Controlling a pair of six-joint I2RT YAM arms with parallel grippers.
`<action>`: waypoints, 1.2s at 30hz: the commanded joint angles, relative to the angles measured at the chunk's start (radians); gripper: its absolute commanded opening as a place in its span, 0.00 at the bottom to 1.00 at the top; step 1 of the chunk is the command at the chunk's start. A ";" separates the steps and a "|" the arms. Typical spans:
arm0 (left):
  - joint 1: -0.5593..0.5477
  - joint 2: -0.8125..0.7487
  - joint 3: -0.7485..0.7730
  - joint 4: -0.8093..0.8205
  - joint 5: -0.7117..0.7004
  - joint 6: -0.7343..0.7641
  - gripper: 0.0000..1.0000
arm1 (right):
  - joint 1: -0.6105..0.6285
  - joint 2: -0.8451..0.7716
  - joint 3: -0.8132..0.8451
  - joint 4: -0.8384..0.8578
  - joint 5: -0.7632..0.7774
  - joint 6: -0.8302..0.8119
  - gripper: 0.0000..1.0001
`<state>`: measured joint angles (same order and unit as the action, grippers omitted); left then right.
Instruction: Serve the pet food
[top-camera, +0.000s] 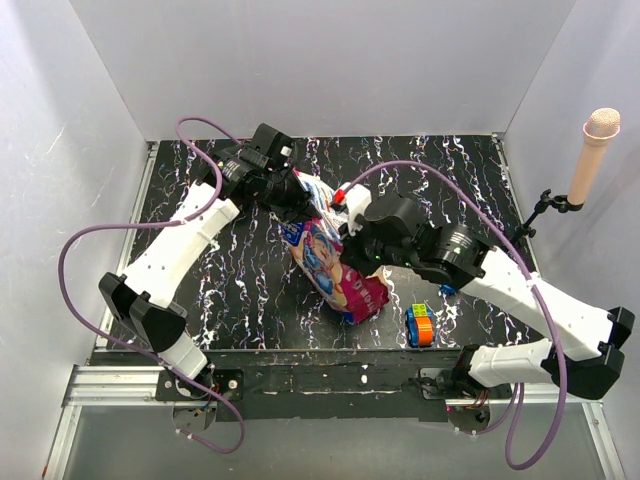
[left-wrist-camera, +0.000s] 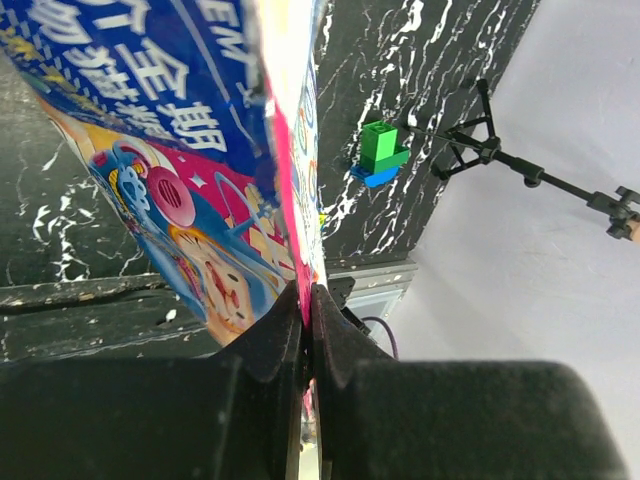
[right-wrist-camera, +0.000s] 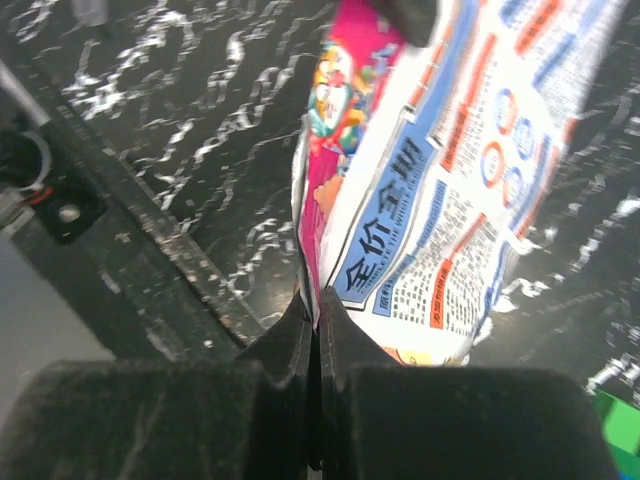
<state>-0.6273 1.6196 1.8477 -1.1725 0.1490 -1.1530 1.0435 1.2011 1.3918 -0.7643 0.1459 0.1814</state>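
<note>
Bag (top-camera: 330, 255) of glossy, creased film, printed in magenta and deep blue with cartoon figures and white lettering, sits near the middle of the surface (top-camera: 250, 290). It is a flat pouch with sharp seamed edges, and one face carries a pale panel of small print with orange and blue blocks of text. It leans, its upper end toward the far side and its magenta lower end toward the near edge; whether that end rests on the surface cannot be told.

Pet food is out of sight inside the bag, and no opening shows.

The left hand (left-wrist-camera: 306, 295) has its dark, matte, padded fingers pressed together on a thin side seam, pinching the film flat. The right hand (right-wrist-camera: 313, 300) likewise pinches a seam of the bag, its black fingers closed with only the film between them. From above, both hands meet the bag, the left near its upper end from the far left and the right about midway down from the right.

The surface is a black sheet veined in white like marble, edged by a scuffed metal rail. Plastic blocks (top-camera: 420, 325), orange, green and blue, stand stacked near the front edge, just right of the bag. A microphone (top-camera: 592, 155) with a pink foam head stands on a thin black stand by the right wall.
</note>
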 joint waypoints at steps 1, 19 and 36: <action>0.009 -0.083 0.065 0.043 -0.037 0.033 0.00 | 0.081 0.015 0.065 0.071 -0.347 0.108 0.01; 0.009 -0.081 0.050 0.091 0.058 0.039 0.00 | 0.062 0.287 0.556 -0.283 0.126 0.155 0.40; 0.009 -0.053 0.059 0.103 0.101 0.027 0.00 | 0.055 0.278 0.474 -0.167 0.081 0.078 0.33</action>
<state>-0.6262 1.5993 1.8282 -1.1713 0.1902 -1.1114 1.0996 1.4914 1.8919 -1.0058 0.2588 0.2810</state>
